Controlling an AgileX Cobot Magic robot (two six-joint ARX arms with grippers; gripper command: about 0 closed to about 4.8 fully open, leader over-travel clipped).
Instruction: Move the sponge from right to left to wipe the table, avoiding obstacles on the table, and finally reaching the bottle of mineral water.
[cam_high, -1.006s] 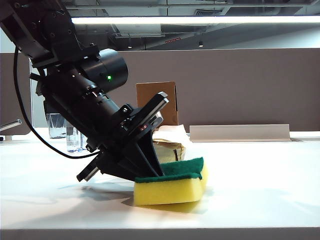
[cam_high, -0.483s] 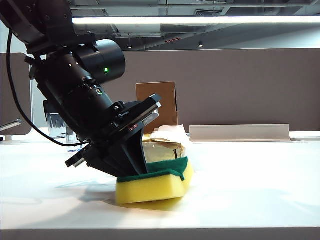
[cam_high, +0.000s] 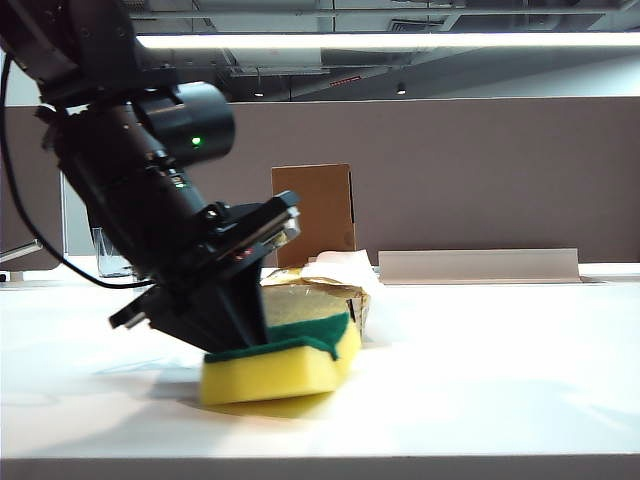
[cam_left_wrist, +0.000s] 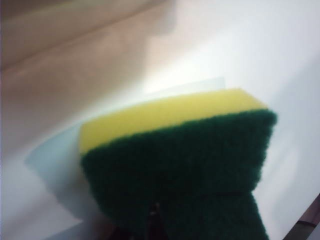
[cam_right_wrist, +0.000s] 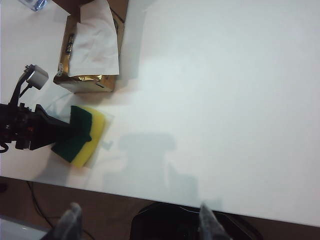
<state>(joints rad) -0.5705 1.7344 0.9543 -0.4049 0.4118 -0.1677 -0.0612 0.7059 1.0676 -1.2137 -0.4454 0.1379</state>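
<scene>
The sponge (cam_high: 272, 362) lies on the white tabletop (cam_high: 480, 370), nearest to the exterior camera, with its yellow foam down and its dark green scouring layer up. The left gripper (cam_high: 262, 335) comes down on it at a slant from the left side of that view, and its fingers are closed tight on the green top of the sponge. In the left wrist view the green layer (cam_left_wrist: 185, 170) is pinched into a fold where the fingers take it, so the foam gives way easily under pressure.

I judge the sponge to be light and soft. It will bend and lift at the free ends if it is pushed too flat or too fast, and the tabletop looks smooth, so it should slide without much force. The present hold near the middle of the green layer seems workable.

Just behind the sponge stands the tissue pack (cam_right_wrist: 90, 55), gold-trimmed, with white tissue sticking out. In the right wrist view the sponge (cam_right_wrist: 81, 135) is near this pack but apart from it. Behind the pack is the upright brown cardboard box (cam_high: 314, 208). Left of the box, partly hidden by the arm, a clear glass (cam_high: 108, 252) is seen; the bottle I cannot make out.

The right gripper (cam_right_wrist: 137, 220) hangs high above the near edge of the tabletop, well apart from the sponge, its fingers wide apart and empty.
</scene>
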